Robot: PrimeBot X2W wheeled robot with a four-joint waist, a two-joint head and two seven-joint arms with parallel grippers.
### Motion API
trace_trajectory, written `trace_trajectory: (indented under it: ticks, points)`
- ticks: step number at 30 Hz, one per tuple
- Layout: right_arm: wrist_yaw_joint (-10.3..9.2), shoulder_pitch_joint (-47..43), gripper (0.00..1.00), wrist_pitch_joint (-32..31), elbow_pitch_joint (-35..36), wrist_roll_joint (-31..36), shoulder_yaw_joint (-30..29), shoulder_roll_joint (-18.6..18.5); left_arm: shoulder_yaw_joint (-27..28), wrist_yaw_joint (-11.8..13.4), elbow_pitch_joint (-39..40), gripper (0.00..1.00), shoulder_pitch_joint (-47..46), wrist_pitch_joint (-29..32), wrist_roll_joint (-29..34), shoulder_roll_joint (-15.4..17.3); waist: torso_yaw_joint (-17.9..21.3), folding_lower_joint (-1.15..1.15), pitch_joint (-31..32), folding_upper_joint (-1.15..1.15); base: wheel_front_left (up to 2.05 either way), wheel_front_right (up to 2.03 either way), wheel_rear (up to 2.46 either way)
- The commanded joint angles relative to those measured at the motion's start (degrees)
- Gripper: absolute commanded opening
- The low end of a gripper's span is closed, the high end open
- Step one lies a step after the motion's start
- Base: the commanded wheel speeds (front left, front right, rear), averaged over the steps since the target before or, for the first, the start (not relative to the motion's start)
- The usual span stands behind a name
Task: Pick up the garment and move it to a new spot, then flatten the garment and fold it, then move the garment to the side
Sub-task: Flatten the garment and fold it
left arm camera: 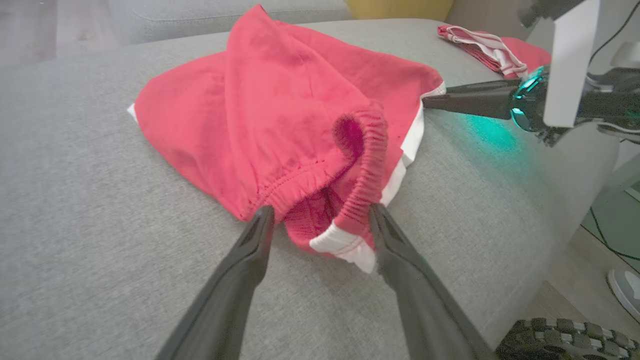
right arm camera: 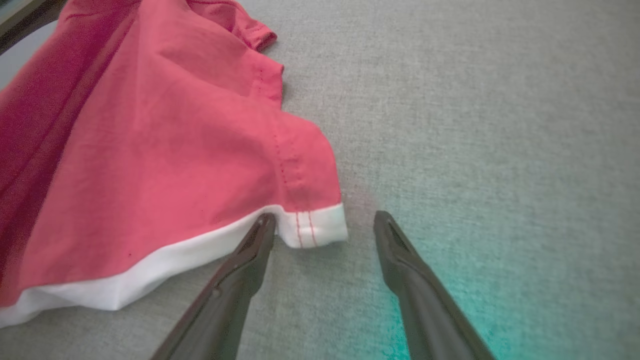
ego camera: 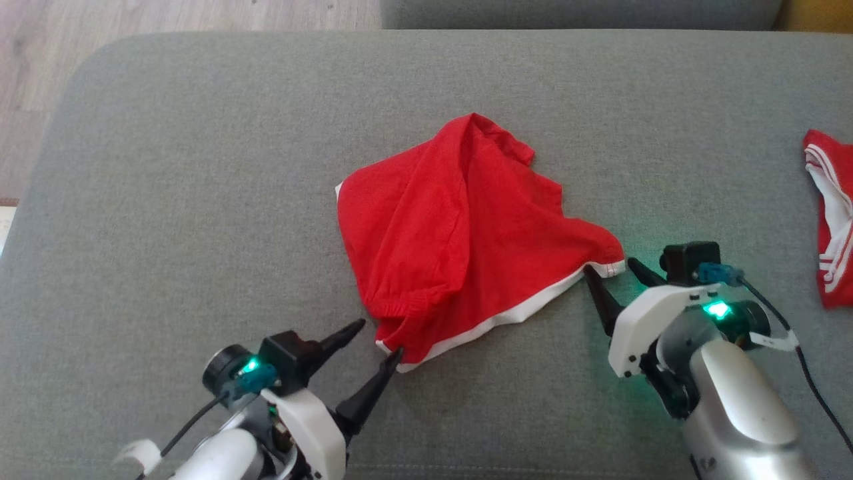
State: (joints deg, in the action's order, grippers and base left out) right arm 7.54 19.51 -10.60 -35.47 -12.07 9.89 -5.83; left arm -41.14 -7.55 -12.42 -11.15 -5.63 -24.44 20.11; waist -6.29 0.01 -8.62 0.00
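At the left tool (left arm camera: 322, 212), the garment (left arm camera: 260, 110) waistband (left arm camera: 370, 160) gapes

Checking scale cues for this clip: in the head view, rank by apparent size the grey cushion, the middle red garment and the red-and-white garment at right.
Largest: grey cushion.
Then: red garment.
Smallest: red-and-white garment, cut by the picture's edge, so judged on its visible part.
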Motion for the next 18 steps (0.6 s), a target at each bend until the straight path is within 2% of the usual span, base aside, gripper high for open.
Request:
trace_trajectory:
  ticks: [1,18]
  points:
    - [-0.05,2.67,1.00,0.69,1.56,-0.41,1.81,-0.15,0.77,0.07,1.58,1.00,-3.14,0.13,-0.91,1.83,-0.01,-0.01,-0.11,0.00,0.00,0.00,0.00]
    - [-0.05,4.86,1.00,3.24,-0.06,-4.42,7.04,-1.95,-7.64,0.07,-1.56,1.00,-8.26,-0.31,-6.46,4.69,0.93,-0.01,-1.40,0.00,0.00,0.00,0.00]
